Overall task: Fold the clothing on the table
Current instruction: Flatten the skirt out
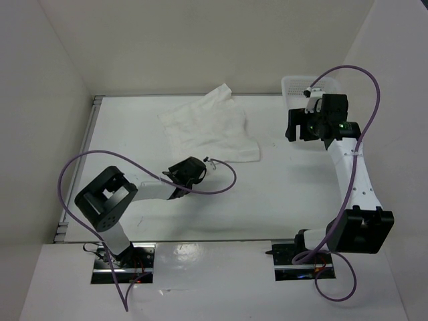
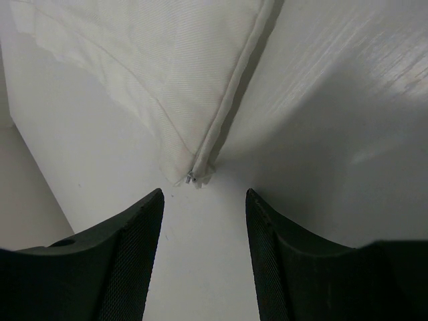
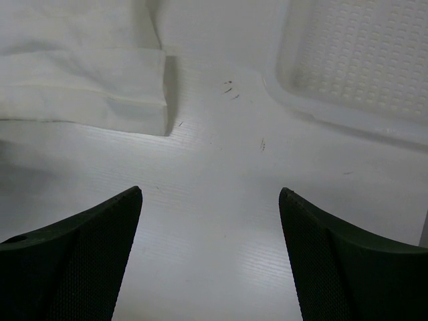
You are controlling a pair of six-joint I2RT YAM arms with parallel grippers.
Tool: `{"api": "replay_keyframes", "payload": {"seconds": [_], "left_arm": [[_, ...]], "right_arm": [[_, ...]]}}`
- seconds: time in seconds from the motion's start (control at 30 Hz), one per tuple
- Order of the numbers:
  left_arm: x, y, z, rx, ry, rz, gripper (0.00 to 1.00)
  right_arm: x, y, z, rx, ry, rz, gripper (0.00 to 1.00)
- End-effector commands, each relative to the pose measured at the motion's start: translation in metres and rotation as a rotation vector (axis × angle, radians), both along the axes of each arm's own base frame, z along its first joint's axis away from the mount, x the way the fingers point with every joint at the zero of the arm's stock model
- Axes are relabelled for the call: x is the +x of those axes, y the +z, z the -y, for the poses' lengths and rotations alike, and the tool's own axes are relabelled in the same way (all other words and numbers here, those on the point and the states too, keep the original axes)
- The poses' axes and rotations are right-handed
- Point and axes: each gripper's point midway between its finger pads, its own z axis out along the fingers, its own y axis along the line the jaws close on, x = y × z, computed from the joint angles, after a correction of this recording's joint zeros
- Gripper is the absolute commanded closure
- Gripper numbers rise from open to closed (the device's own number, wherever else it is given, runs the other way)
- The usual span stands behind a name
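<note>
clothing (image 1: 210, 130): is lying crumpled, 1 white piece on the far middle of the table (image 1: 267, 200)
left gripper (image 2: 204, 194): is hovering just short of the clothing's near hemmed corner, jaws standing apart, holding nothing
right gripper (image 3: 210, 190): is hanging between the clothing's right edge and the perforated basket (image 3: 361, 60), jaws spread wide, gripping nothing
basket: is sitting at the table's far right corner

The garment (image 1: 210, 130) lies on the far half of the tabletop (image 1: 267, 200). Its near corner sits just ahead of the left fingers (image 2: 137, 247), centred on the gap between them and not touching. Ahead-left of the right fingers (image 3: 87, 254) lies a folded garment edge. Ahead-right of them, the basket (image 3: 361, 53) sits in the tabletop's far right corner.
</note>
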Motion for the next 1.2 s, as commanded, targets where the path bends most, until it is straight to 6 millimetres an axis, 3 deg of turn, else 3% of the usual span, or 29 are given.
{"api": "replay_keyframes", "payload": {"seconds": [0.0, 0.3, 0.53, 0.87, 0.97, 1.1, 1.17], "left_arm": [[0.004, -0.006, 0.002, 0.012, -0.007, 0.013, 0.4], [0.013, -0.01, 0.007, 0.038, -0.042, 0.031, 0.41], [0.019, -0.01, 0.01, 0.04, -0.043, 0.026, 0.6], [0.04, -0.008, -0.01, 0.057, -0.002, 0.016, 0.66], [0.045, -0.006, -0.005, 0.043, -0.009, 0.021, 0.67], [0.044, -0.007, -0.004, 0.047, -0.017, 0.003, 0.8], [0.044, -0.003, -0.003, 0.042, -0.016, 0.011, 0.91]], "right_arm": [[-0.003, 0.005, -0.003, 0.028, 0.007, 0.006, 0.13], [-0.006, 0.005, -0.004, 0.034, 0.014, 0.006, 0.13], [-0.006, 0.005, -0.001, 0.034, 0.005, 0.006, 0.13], [-0.008, 0.003, -0.006, 0.045, 0.031, 0.01, 0.13], [-0.008, 0.003, -0.006, 0.045, 0.031, 0.01, 0.13], [-0.009, 0.002, -0.006, 0.046, 0.031, 0.0, 0.13], [-0.01, 0.002, -0.007, 0.052, 0.038, 0.001, 0.13]]}}
